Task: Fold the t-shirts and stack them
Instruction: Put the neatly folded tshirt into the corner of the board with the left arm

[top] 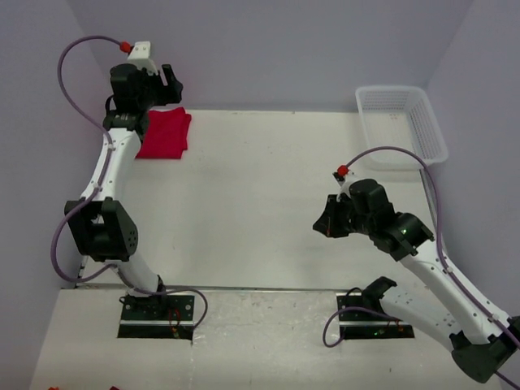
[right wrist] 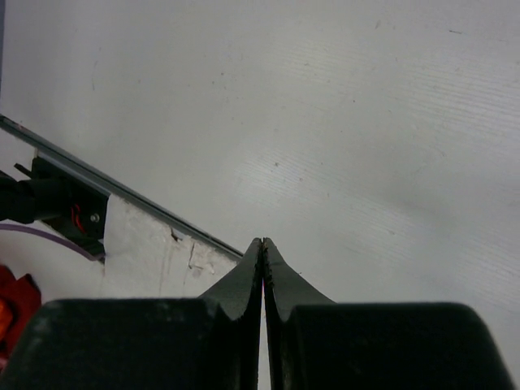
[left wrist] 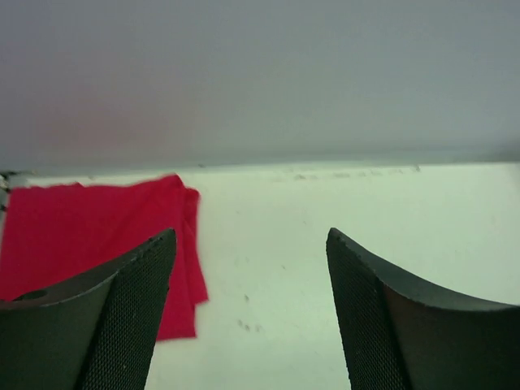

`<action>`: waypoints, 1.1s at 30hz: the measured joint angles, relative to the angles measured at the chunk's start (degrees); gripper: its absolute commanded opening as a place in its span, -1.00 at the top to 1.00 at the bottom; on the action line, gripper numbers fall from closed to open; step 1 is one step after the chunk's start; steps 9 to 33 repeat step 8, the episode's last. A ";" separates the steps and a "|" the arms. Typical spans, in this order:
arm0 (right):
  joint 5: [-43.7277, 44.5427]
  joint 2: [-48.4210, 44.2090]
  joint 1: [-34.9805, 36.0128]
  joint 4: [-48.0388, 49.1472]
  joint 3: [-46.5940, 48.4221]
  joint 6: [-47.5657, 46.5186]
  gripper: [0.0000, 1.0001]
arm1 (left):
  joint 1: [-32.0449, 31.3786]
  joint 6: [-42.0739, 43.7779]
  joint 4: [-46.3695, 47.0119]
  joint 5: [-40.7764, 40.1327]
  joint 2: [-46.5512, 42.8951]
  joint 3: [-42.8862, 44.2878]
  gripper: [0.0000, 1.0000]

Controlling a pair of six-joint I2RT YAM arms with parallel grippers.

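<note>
The white table [top: 260, 203] fills most of the top view. The left arm [top: 110, 171] reaches along its left side to the far corner. The right arm [top: 439, 260] bends over the near right part.

A white plastic mesh basket [top: 402, 122] stands at the far right corner, just beyond the right arm.

The red t-shirt [top: 166, 136] lies folded into a flat rectangle in the far left corner, against the back wall. Whether it is one shirt or a stack I cannot tell.

The left gripper [top: 177, 88] sits over the far edge of that cloth. In its wrist view the left gripper [left wrist: 252, 236] has its jaws spread wide with only bare table between them. The red t-shirt [left wrist: 73, 227] lies behind and beside the left-hand finger, not clamped.

The right gripper [top: 327, 223] hangs over bare table, far from the shirt. In the wrist view, the right gripper [right wrist: 262, 244] has its fingertips pressed together, with nothing caught between them.
</note>
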 measured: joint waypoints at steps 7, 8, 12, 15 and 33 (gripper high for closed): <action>2.54 -0.66 0.22 -1.09 1.38 -0.37 -0.01 | -9.79 -2.64 -3.69 -0.13 -14.88 -20.31 -0.45; 2.82 -0.85 0.26 -1.29 1.44 -0.26 -0.12 | -10.56 -2.86 -4.48 0.13 -16.52 -21.75 -0.55; 2.82 -0.85 0.26 -1.29 1.44 -0.26 -0.12 | -10.56 -2.86 -4.48 0.13 -16.52 -21.75 -0.55; 2.82 -0.85 0.26 -1.29 1.44 -0.26 -0.12 | -10.56 -2.86 -4.48 0.13 -16.52 -21.75 -0.55; 2.82 -0.85 0.26 -1.29 1.44 -0.26 -0.12 | -10.56 -2.86 -4.48 0.13 -16.52 -21.75 -0.55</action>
